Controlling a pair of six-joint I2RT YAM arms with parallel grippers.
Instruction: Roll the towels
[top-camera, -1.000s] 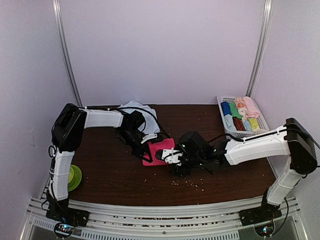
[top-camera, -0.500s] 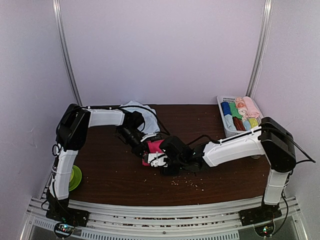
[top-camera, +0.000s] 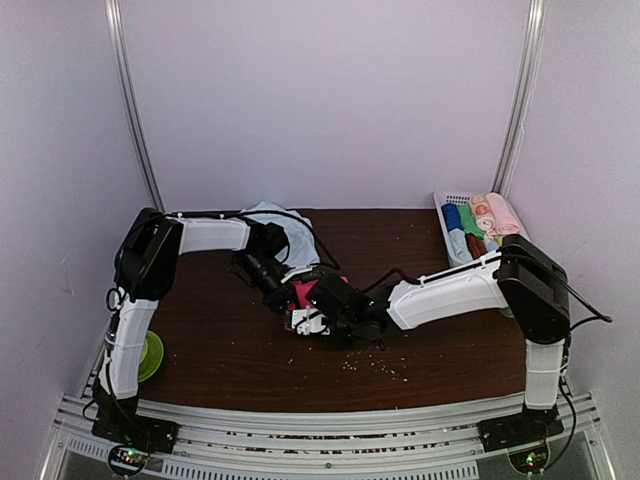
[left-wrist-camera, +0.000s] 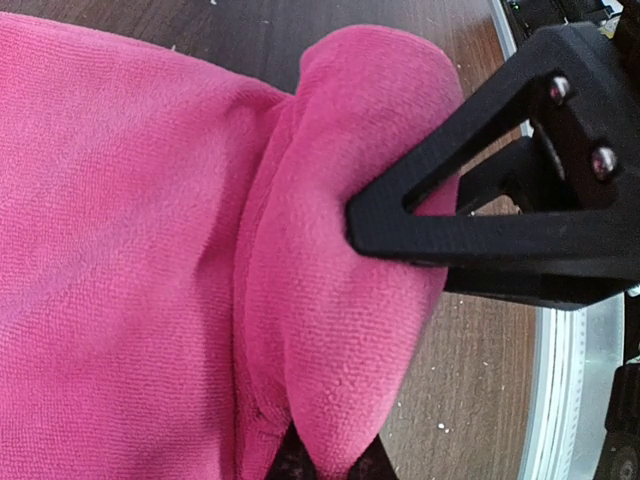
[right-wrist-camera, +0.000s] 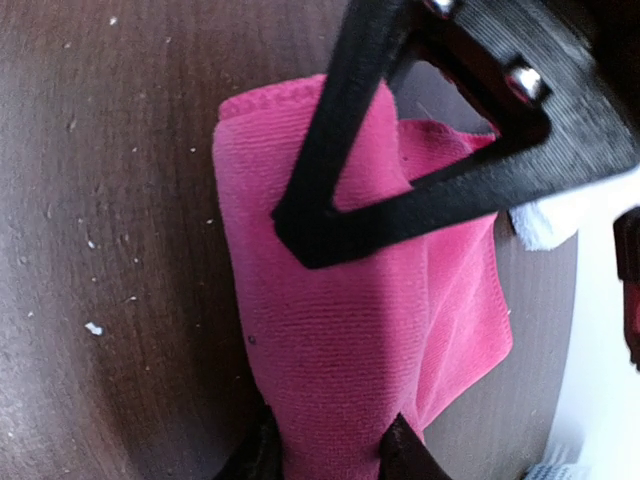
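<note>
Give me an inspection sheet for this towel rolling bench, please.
Surface: brown table, crumbs scattered.
Job's things: pink towel between both tools; pale blue towel crumpled at the back.
Clutter: basket of small rolls, back right; green disc by the left arm.
Grippers: left tool shut on the pink towel; right tool around it, grip unclear.
Cables: black cable looped over the left arm.
Surroundings: pale walls, metal rail in front.

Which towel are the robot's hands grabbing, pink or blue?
The pink towel, pinched by the left hand and right hand. The blue towel lies crumpled behind.
</note>
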